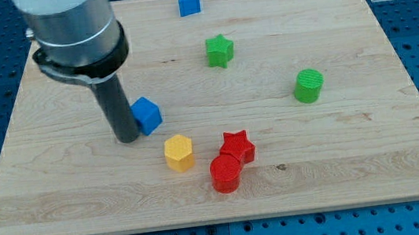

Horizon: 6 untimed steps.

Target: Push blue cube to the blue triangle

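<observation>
The blue cube [147, 114] sits on the wooden board left of centre. My tip [127, 138] rests on the board right against the cube's left side, touching it or nearly so. The blue triangle [189, 2] stands near the view's top edge, up and to the right of the cube, far from it. The arm's grey body comes down from the view's top left and hides part of the board there.
A green star [219, 51] lies between the cube and the triangle, to the right. A green cylinder [309, 85] is at the right. A yellow hexagon [179, 152], a red star [237, 146] and a red cylinder [225, 173] sit below the cube.
</observation>
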Tool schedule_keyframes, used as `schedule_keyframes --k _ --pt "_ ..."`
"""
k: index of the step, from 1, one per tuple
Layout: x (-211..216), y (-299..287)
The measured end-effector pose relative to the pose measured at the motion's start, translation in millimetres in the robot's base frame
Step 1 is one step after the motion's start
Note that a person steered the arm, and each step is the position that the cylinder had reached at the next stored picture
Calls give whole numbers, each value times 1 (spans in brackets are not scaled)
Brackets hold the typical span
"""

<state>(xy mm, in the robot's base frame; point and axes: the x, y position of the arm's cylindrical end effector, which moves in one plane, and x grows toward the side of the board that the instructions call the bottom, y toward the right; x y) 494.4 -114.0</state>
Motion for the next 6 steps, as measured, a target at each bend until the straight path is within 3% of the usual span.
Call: schedule_keyframes --k 6 --pt "-131 105"
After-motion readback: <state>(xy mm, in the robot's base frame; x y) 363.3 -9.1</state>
